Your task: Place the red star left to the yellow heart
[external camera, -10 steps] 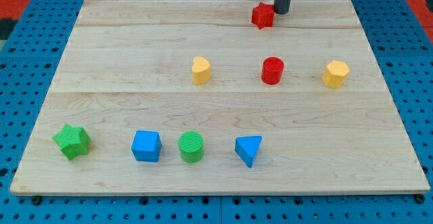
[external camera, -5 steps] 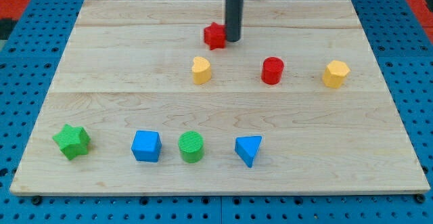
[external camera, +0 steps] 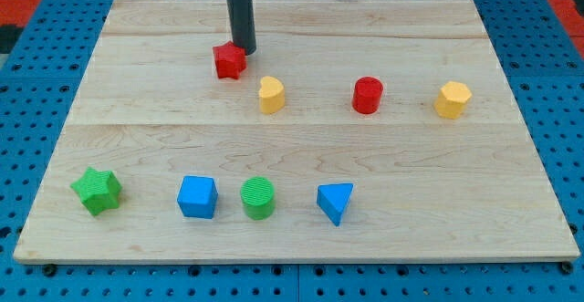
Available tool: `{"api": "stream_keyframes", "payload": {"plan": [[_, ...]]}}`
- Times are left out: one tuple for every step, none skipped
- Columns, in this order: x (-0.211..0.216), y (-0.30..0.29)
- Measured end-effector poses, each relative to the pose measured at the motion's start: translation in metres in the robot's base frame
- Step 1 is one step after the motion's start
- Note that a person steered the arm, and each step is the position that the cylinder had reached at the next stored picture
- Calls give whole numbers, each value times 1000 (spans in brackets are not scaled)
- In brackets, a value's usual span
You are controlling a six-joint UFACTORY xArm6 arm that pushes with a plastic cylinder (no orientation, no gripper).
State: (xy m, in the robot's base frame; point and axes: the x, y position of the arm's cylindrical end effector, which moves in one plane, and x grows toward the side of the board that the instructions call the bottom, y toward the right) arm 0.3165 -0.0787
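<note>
The red star lies on the wooden board, up and to the left of the yellow heart, a short gap apart from it. My tip touches the star's upper right side. The dark rod rises from there to the view's top.
A red cylinder and a yellow hexagon stand to the right of the heart. Along the bottom row are a green star, a blue cube, a green cylinder and a blue triangle.
My tip has pushed the red star from the board's upper right leftward and down, past the heart's top, to the heart's upper left. The other blocks have not moved.
</note>
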Motion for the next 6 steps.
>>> {"api": "stream_keyframes", "payload": {"plan": [[3,-21],[3,-46],[10,-43],[26,-42],[43,-42],[49,-42]]}}
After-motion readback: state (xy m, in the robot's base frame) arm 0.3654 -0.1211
